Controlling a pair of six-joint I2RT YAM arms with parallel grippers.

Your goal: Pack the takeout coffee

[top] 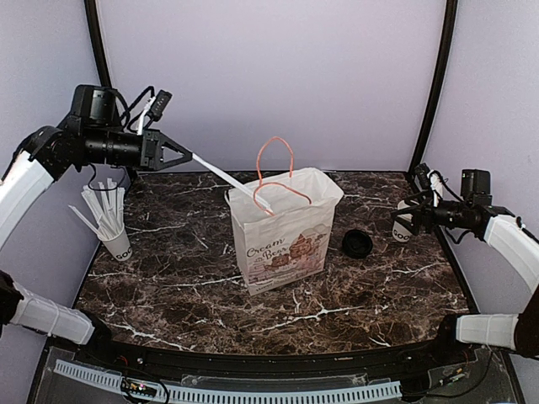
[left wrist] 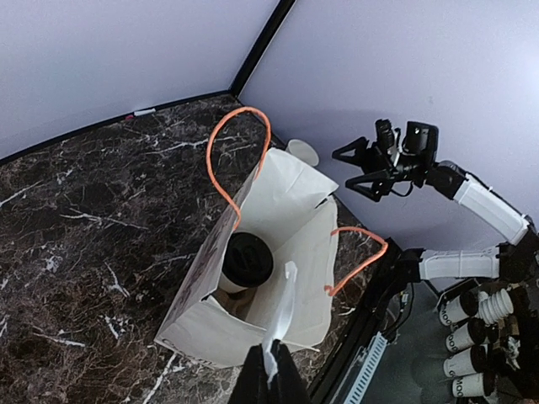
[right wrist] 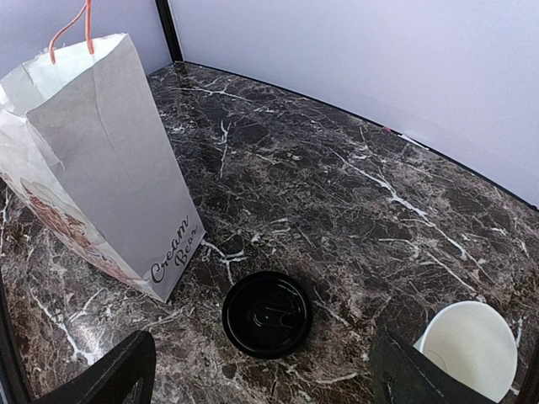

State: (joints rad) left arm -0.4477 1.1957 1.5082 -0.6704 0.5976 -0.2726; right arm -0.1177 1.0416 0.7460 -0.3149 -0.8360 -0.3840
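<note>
The takeout coffee, a white cup with a black lid, stands upright inside the white paper bag at mid-table; the overhead view hides it behind the bag wall. My left gripper hovers high to the bag's left, shut on a white wrapped straw whose far tip reaches over the bag mouth. Looking down from the left wrist, the gripper pinches the straw above the open bag. My right gripper stands open and empty at the right edge, its fingers wide apart.
A loose black lid lies on the marble right of the bag. An open white cup stands by the right gripper. At the left, a white cup with wrapped straws. Orange bag handles stick up.
</note>
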